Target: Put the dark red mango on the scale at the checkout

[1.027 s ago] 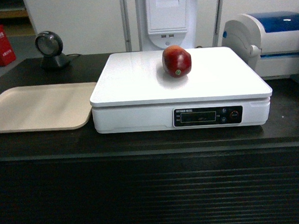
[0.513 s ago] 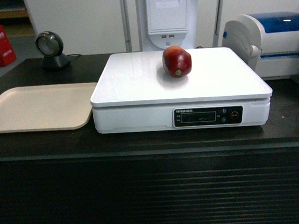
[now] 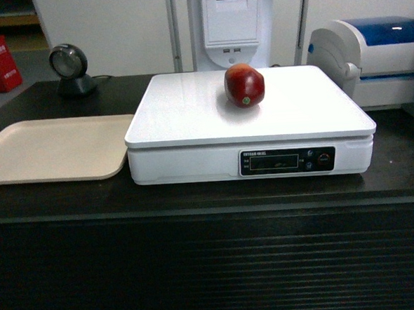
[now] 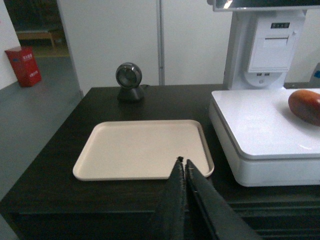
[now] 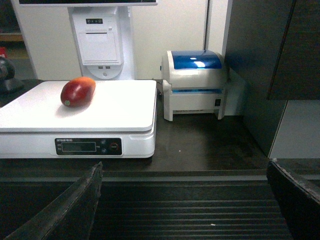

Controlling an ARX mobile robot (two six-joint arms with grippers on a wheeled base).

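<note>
The dark red mango [image 3: 244,84] is lying on the scale [image 3: 191,121]; my left tool [image 4: 182,161] is pressed together, my right tool [image 5: 185,172] spread wide.

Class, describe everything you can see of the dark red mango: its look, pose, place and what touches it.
The dark red mango is an oval, glossy fruit, deep red with an orange-yellow patch and a small green sticker dot facing the head camera. It lies on its side on the flat white top of the scale, toward the back and about midway between the sides. Only the scale touches it; no gripper is near it. Its skin looks smooth and unbroken.
</note>
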